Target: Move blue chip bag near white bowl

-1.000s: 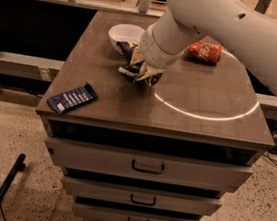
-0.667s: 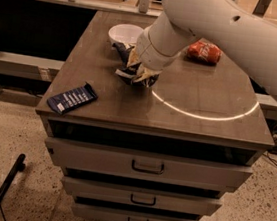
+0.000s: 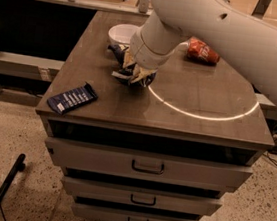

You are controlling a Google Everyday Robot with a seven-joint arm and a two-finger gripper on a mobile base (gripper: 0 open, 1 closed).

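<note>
The blue chip bag is crumpled, dark navy with white edges, and sits on the wooden tabletop just in front of the white bowl. My gripper comes down from the big white arm and is opening over the bag, covering its right part. The bowl stands at the back left of the top, a short gap behind the bag, and my arm partly hides its right rim.
A flat dark blue packet with white stripes lies at the front left corner. An orange-red bag lies at the back right. A bright ring of light crosses the right half of the top. Drawers sit below.
My arm and gripper have shifted slightly left with the blue chip bag, closer to the white bowl. The other objects have not moved.
</note>
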